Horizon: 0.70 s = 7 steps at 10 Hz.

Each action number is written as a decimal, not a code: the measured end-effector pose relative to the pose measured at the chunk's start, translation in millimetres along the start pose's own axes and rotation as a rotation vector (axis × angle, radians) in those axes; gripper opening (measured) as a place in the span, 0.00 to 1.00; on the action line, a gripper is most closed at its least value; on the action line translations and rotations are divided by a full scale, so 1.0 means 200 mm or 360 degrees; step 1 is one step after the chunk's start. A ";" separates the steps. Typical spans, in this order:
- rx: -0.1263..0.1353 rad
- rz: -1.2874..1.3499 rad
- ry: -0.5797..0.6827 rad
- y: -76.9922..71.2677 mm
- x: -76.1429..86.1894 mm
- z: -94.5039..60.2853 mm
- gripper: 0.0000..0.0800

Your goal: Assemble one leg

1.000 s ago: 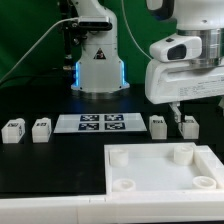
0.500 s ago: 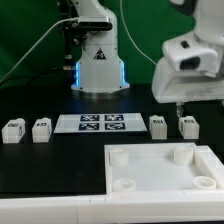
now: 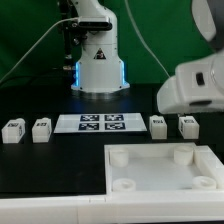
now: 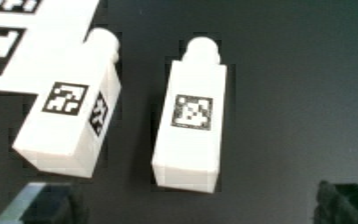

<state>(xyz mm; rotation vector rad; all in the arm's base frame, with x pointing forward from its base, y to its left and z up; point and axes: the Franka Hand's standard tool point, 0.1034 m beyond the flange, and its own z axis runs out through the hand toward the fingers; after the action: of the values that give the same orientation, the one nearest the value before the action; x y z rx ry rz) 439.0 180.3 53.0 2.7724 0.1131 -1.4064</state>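
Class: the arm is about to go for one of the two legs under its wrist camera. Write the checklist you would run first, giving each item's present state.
1. Is the gripper open and empty: ok, the fingertips stand wide apart with nothing between them.
2. Is the target leg lined up between the fingertips: ok in the wrist view.
3. Is the neighbouring leg apart from it: ok, a dark gap separates them.
4. Are the panel sockets empty: ok for the four in view.
5. Gripper height above the target leg: cannot tell; the arm is slightly blurred in the exterior view and no distance can be read there.
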 end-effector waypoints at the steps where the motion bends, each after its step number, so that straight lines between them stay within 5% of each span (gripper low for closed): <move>1: 0.0010 0.0008 0.0032 -0.01 0.04 -0.01 0.81; 7: -0.0017 0.0083 -0.0076 0.00 0.03 0.27 0.81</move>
<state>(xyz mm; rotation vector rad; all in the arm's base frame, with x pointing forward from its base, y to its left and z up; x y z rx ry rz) 399.2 177.5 15.2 2.7099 0.0464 -1.4540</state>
